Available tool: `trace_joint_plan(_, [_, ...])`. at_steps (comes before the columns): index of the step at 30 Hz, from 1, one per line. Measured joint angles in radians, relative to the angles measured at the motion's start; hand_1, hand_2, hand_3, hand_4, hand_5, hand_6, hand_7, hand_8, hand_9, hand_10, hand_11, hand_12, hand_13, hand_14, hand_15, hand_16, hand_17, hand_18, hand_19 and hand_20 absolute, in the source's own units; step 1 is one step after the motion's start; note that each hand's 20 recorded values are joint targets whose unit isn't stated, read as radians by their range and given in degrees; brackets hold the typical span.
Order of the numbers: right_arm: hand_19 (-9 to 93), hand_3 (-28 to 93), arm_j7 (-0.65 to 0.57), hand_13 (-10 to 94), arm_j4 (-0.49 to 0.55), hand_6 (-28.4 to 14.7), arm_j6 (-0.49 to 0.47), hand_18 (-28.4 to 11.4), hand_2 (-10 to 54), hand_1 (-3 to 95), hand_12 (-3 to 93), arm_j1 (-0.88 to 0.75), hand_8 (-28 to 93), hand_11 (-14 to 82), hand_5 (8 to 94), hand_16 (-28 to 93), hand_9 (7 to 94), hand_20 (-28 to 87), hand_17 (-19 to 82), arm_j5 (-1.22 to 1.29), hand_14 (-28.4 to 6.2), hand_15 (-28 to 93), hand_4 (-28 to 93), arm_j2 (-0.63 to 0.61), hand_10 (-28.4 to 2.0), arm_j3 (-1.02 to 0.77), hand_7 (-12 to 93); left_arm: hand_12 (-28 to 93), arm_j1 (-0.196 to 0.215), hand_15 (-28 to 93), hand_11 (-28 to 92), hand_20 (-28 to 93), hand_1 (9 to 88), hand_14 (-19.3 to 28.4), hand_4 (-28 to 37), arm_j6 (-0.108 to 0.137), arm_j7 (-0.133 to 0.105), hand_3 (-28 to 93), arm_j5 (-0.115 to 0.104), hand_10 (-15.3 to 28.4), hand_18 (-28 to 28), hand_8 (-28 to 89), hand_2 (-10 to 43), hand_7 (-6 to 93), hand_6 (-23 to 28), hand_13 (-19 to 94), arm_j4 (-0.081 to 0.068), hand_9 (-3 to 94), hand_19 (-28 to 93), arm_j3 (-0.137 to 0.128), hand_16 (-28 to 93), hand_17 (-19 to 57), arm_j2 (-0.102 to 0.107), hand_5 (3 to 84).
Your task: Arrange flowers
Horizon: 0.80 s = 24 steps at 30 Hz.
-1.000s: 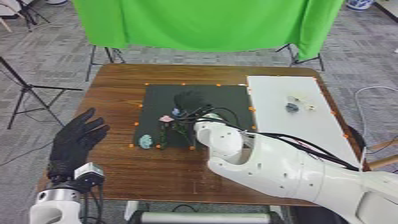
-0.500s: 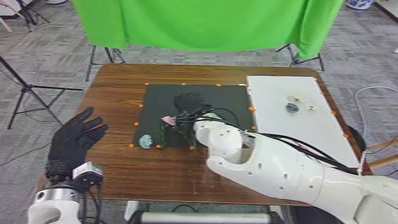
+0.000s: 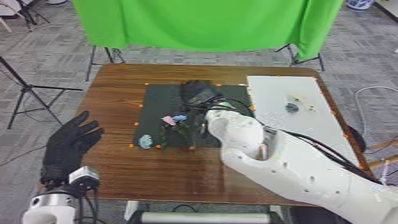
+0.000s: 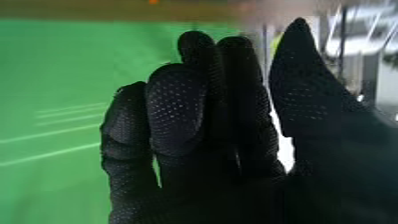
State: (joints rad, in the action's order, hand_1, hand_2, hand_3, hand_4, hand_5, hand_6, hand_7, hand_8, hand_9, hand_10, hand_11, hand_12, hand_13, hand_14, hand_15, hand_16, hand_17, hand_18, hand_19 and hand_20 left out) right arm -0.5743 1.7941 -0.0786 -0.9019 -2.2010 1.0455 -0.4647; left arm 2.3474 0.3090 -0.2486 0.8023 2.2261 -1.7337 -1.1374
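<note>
Blue-grey bloom [image 3: 291, 107] right of right hand [image 3: 199, 92]

Fingers partly curled, close together; thumb apart, nothing pinched. Bloom rests on white board [image 3: 313, 134], rightward and slightly robot-side of that hand; long axis not determinable. Left hand [image 3: 67, 145] is farther. 2 others, pink bloom [image 3: 169, 120] and blue bloom [image 3: 180, 118], lie just robot-side. Probable next: 1 rightward reach.

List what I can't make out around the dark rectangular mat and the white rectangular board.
- Head view: mat under the right hand, hidden by its black glove.
- Head view: mat's right edge, partly behind the white right arm.
- Head view: petals of the whitish piece on the board, too small.
- Right wrist view: green cloth, partly behind the glove.
</note>
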Motion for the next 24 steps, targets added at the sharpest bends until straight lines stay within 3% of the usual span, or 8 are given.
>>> trace_joint_plan(5, [93,93,0.01,65,0.073,-2.2,0.009,-21.5,-8.3,34.8,13.5,-0.077,-18,27.1,58.3,10,61.0,26,29,0.025,-8.2,79,-28,-0.099,-15.4,-0.136,26,11,0.014,55,31,26,23.3,26.3,-22.9,0.009,-0.007,83,-0.003,19.6,24.9,-11,5.0,17.5,9.8,28,0.007,36.4,60,0.0,-9,-6.2,-0.001,38.7])
trace_joint_plan(11, [93,92,-0.03,64,0.08,-2.6,0.034,-21.4,-7.3,34.0,13.7,-0.154,-17,26.2,56.0,10,60.7,25,29,0.123,-8.5,79,-28,-0.252,-15.6,-0.238,24,10,0.027,55,31,25,23.2,26.3,-23.1,0.014,-0.014,82,-0.005,19.5,24.5,-11,5.0,17.5,9.8,28,0.013,36.5,57,-0.008,-9,-6.8,-0.005,38.7])
trace_joint_plan(17, [93,93,-0.084,64,0.039,-2.8,0.042,-21.4,-7.1,33.5,13.8,-0.199,-17,26.2,54.5,10,60.8,25,29,0.146,-8.2,79,-28,-0.383,-15.6,-0.262,23,11,0.037,55,31,23,23.0,26.3,-23.3,0.025,-0.027,82,-0.013,19.5,24.3,-11,5.3,17.6,9.8,28,0.015,36.5,57,-0.008,-9,-7.0,-0.009,38.7])
trace_joint_plan(24, [93,93,-0.131,64,-0.014,-3.2,0.057,-21.4,-7.1,32.8,13.4,-0.21,-16,21.9,52.8,9,56.2,25,29,0.18,-8.1,79,-28,-0.438,-16.0,-0.28,23,11,0.034,55,31,23,22.9,26.3,-23.4,0.027,-0.031,83,-0.014,19.6,24.5,-11,5.3,17.6,9.8,28,0.015,36.5,58,-0.002,-9,-6.9,-0.01,38.7])
